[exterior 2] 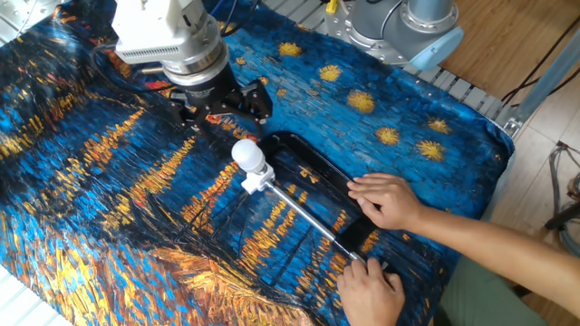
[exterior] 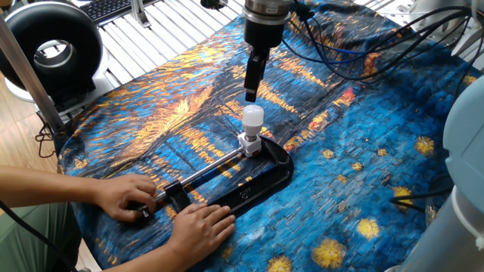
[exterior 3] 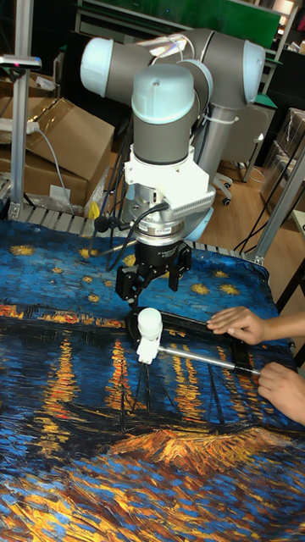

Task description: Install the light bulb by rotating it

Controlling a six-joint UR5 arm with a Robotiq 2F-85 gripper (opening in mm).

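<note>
The light bulb [exterior: 252, 117] is a small white dome standing upright on a white socket block [exterior: 249, 142]. The block sits at the end of a black bar clamp [exterior: 261, 177] lying on the cloth. My gripper [exterior: 251, 91] hangs just above the bulb, apart from it. In the other fixed view the gripper [exterior 2: 224, 110] is open, its black fingers spread behind the bulb [exterior 2: 246, 152]. The tall fixed view shows the same: the gripper [exterior 3: 154, 284] is open above the bulb [exterior 3: 149, 321], with nothing between its fingers.
Two human hands [exterior: 125, 196] [exterior: 200, 230] hold the clamp's handle end at the near left. A blue and orange painted cloth [exterior: 363, 174] covers the table. Cables [exterior: 355, 53] trail at the back right. A black ring light [exterior: 49, 53] stands at the far left.
</note>
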